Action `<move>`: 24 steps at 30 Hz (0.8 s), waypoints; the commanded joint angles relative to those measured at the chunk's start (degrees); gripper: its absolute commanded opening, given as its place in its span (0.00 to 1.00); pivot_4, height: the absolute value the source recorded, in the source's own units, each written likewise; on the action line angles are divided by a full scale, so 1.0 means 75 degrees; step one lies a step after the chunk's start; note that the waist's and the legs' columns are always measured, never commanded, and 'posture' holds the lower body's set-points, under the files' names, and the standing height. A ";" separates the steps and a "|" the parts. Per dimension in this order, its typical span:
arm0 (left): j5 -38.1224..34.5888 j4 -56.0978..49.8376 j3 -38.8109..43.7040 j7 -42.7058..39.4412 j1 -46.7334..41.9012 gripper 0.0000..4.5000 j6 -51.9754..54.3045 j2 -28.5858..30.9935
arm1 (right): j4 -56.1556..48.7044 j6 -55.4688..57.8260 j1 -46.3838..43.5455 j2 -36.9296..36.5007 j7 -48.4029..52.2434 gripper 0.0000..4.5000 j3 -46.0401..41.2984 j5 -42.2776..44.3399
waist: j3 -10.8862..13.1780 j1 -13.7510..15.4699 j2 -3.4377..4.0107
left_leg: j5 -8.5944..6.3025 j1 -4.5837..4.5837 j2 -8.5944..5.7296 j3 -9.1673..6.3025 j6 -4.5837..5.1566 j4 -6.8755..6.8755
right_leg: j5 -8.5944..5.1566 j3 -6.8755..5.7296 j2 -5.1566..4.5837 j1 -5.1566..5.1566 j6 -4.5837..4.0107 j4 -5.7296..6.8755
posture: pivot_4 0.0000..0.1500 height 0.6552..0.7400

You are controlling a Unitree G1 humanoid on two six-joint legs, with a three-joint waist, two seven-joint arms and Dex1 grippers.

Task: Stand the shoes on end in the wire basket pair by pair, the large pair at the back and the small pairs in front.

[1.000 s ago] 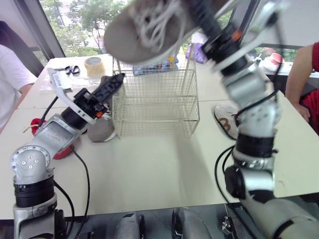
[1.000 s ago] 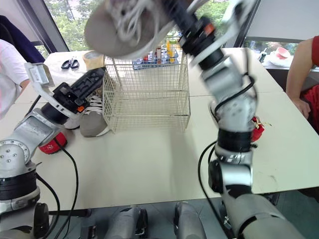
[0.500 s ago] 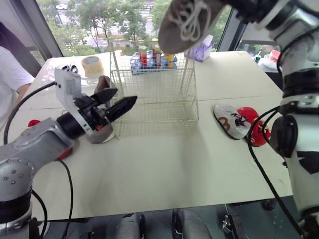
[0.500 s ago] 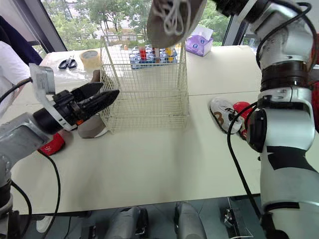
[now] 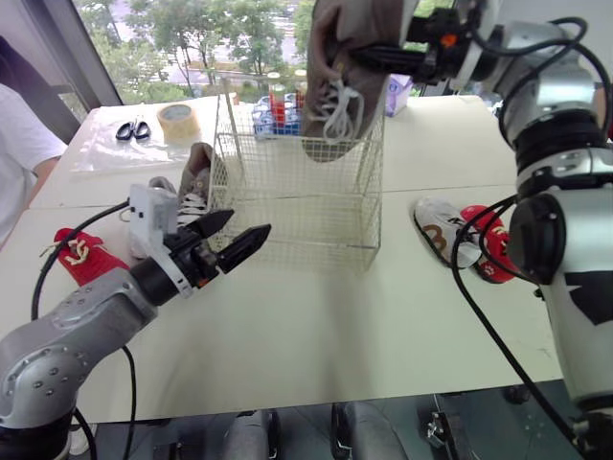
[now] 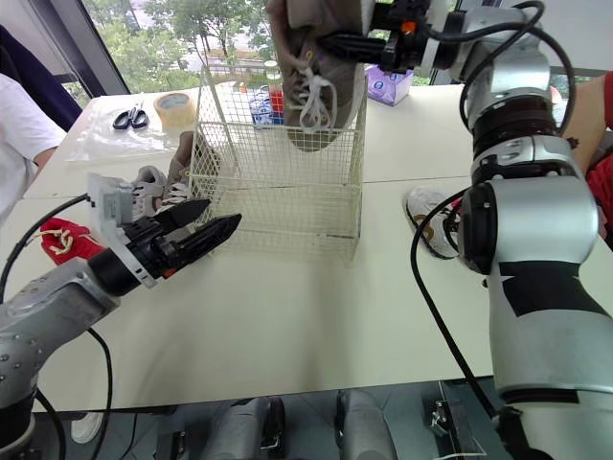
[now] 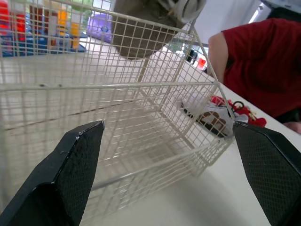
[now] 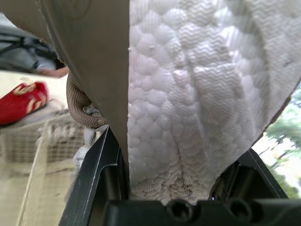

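Note:
My right gripper [image 5: 395, 55] is shut on a large grey-brown shoe [image 5: 340, 77] and holds it toe down over the open top of the wire basket [image 5: 297, 206], laces dangling. Its white textured sole [image 8: 188, 94] sits between the black fingers [image 8: 101, 160]. The matching large shoe [image 5: 198, 172] stands against the basket's left side. My left gripper [image 5: 247, 224] hovers open and empty by the basket's front left corner. A small white shoe [image 5: 439, 230] and a small red shoe [image 5: 493, 244] lie right of the basket. Another red shoe [image 5: 81, 257] lies at the left.
Behind the basket stand a rack of small bottles [image 5: 273, 105] and a purple tissue box [image 6: 388, 84]. Scissors [image 5: 132, 129] and a tape roll [image 5: 178, 122] lie at the back left. A person in white [image 5: 19, 144] sits left, a person in red [image 7: 263, 70] right.
The right arm has lowered the large shoe and turned it toe down over the basket. My left gripper has pulled back toward the basket's front corner, open. The camera has not shifted.

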 commanded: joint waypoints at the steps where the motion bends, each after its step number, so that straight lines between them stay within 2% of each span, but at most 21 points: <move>1: 0.0191 0.0091 -0.0049 -0.0108 -0.0322 0.99 -0.0223 -0.0073 | 0.0256 -0.0275 -0.0345 0.0059 -0.0466 0.39 -0.0051 -0.0441 | 0.0000 0.0000 0.0000 | 0.0003 0.0000 0.0000 -0.0001 -0.0004 0.0001 | 0.0000 0.0000 0.0001 0.0000 0.0000 0.0002 | 1.00 1.00; 2: 0.0249 0.0117 -0.0068 -0.0118 -0.0352 0.99 -0.0214 -0.0092 | 0.0325 -0.0370 -0.0330 0.0057 -0.0719 0.39 -0.0054 -0.0579 | 0.0000 0.0005 0.0000 | 0.0004 0.0000 0.0000 -0.0001 -0.0006 0.0002 | 0.0000 -0.0001 0.0001 0.0000 -0.0001 0.0003 | 1.00 1.00; 7: 0.0443 0.0142 -0.0111 -0.0117 -0.0359 1.00 -0.0228 -0.0167 | 0.0521 -0.0489 -0.0238 -0.0021 -0.1340 0.95 -0.0122 -0.1041 | 0.0000 0.0011 -0.0001 | 0.0005 -0.0001 -0.0003 -0.0003 -0.0007 0.0004 | 0.0001 0.0000 -0.0002 0.0003 0.0000 0.0001 | 1.00 1.00; 8: 0.0469 0.0139 -0.0120 -0.0112 -0.0355 1.00 -0.0229 -0.0185 | 0.0533 -0.0494 -0.0226 -0.0042 -0.1361 0.99 -0.0151 -0.1082 | 0.0000 0.0009 -0.0001 | 0.0005 -0.0001 -0.0003 -0.0003 -0.0007 0.0005 | 0.0001 0.0000 -0.0002 0.0003 0.0000 0.0001 | 1.00 1.00; 24: 0.0662 0.0396 -0.0407 -0.0311 -0.0433 1.00 -0.0075 -0.0321 | 0.0355 -0.0108 -0.0119 -0.0828 -0.0054 0.99 -0.0660 -0.1034 | -0.0001 0.0013 0.0000 | 0.0007 0.0004 -0.0005 -0.0011 -0.0011 0.0013 | 0.0002 -0.0002 0.0000 0.0012 0.0000 0.0008 | 1.00 1.00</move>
